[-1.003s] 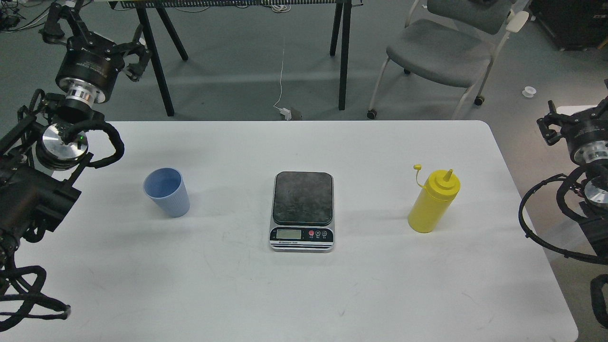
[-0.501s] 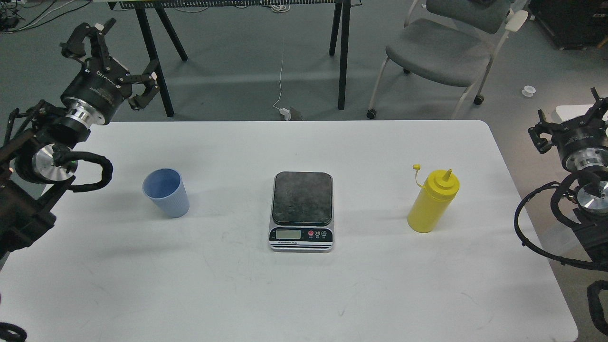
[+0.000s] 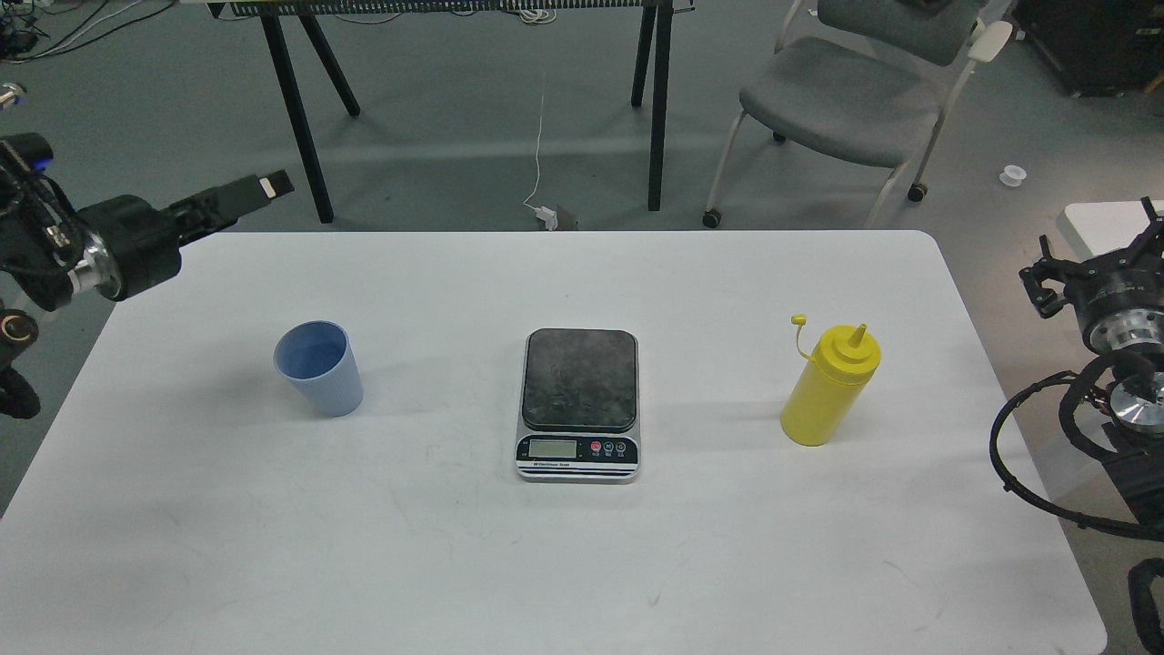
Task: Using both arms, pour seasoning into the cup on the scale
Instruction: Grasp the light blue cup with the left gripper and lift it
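The yellow seasoning bottle (image 3: 829,391) stands upright at the right of the white worktop (image 3: 455,564), long axis vertical, pointed nozzle up, small tethered cap hanging out to its left. The ribbed blue cup (image 3: 318,368) stands mouth up at left, the scale (image 3: 579,405) between them. Neither the left gripper (image 3: 259,188) nor the right gripper (image 3: 1096,264) holds anything; how far the left one's fingers are parted cannot be told, while the right is fully open

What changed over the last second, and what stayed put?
The left gripper swung down from well above the table's far left corner and turned side-on, now pointing right, level with the far edge. The right gripper shifted only slightly. Nothing was grasped. Cup, scale and yellow bottle stayed in place.
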Controlling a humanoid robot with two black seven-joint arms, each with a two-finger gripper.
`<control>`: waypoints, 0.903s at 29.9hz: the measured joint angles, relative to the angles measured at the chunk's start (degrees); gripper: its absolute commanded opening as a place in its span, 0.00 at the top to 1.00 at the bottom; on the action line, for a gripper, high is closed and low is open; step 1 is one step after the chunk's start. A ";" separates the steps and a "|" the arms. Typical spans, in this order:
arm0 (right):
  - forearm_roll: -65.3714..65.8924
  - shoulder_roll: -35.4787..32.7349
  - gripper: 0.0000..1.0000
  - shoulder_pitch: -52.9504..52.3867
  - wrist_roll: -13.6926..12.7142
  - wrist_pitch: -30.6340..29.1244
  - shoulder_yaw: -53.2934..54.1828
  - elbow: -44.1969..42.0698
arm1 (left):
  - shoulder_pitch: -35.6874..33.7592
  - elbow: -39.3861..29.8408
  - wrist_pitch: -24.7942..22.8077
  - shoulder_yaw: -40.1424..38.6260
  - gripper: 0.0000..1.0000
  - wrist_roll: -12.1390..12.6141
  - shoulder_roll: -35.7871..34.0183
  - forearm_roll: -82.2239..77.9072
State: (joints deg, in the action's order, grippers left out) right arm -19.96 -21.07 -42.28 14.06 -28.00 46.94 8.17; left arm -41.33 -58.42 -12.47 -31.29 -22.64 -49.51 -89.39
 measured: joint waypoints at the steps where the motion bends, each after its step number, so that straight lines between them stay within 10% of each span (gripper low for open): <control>1: 0.00 -0.05 0.00 0.00 0.00 0.00 0.00 0.00 | 0.00 0.16 1.08 1.16 0.08 0.00 -0.02 -3.29; 15: 0.00 -0.20 0.00 0.01 0.00 0.00 -0.09 -0.04 | -0.79 12.96 7.50 16.76 0.32 0.51 6.68 -10.99; 23: 0.00 -0.20 0.00 0.01 0.00 0.00 -0.09 -0.03 | -0.34 13.94 7.79 17.02 0.90 -0.66 7.94 -10.36; 27: 0.00 -0.20 0.00 0.01 0.00 0.00 -0.13 -0.17 | -0.32 13.95 7.79 17.90 0.93 -1.78 8.04 -10.36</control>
State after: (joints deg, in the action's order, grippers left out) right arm -19.95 -21.27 -42.27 14.06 -28.00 46.81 8.01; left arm -41.65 -44.46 -4.69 -13.39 -24.42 -41.47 -99.75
